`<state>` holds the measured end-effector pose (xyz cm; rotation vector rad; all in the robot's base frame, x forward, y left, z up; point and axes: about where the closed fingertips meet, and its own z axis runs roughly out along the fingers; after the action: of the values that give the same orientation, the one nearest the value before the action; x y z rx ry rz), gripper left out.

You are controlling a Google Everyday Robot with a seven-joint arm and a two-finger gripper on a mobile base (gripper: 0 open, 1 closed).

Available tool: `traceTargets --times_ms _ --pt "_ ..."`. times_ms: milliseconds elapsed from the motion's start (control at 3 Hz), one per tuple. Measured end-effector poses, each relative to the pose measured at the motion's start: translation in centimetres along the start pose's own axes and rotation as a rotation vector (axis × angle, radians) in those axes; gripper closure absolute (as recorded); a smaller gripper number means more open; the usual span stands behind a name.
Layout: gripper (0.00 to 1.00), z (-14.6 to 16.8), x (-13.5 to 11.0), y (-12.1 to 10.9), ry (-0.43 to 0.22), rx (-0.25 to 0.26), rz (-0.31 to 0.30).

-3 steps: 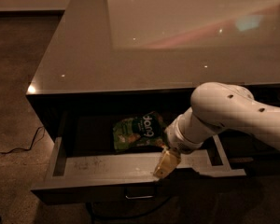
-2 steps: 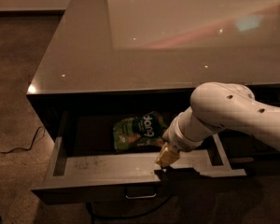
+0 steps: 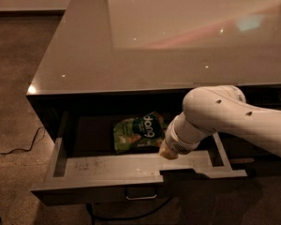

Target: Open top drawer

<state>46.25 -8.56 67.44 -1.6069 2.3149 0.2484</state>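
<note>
Over top drawer (image 3: 93,172), nr front: hand (image 3: 169,152)

The counter top (image 3: 84,50) is smooth and glossy, with pale patches of reflected light. The top drawer (image 3: 107,165) has a matt grey rim, scuffed and speckled, a dark front, and a small handle (image 3: 141,197) that looks like shiny metal. The bag (image 3: 139,131) inside looks like glossy green plastic. The arm (image 3: 225,114) is smooth, white and plastic-looking; its dull tan gripper (image 3: 168,152) sits over the drawer's front rim, beside the bag. The floor (image 3: 14,78) looks rough and speckled.
</note>
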Motion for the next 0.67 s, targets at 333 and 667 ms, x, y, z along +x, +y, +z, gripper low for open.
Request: traceTargets --times_ms 333,667 --pt "1.00 0.84 0.42 0.45 0.043 -0.016 -0.015" --pt "1.00 1.34 0.91 1.06 0.081 -0.037 -0.027"
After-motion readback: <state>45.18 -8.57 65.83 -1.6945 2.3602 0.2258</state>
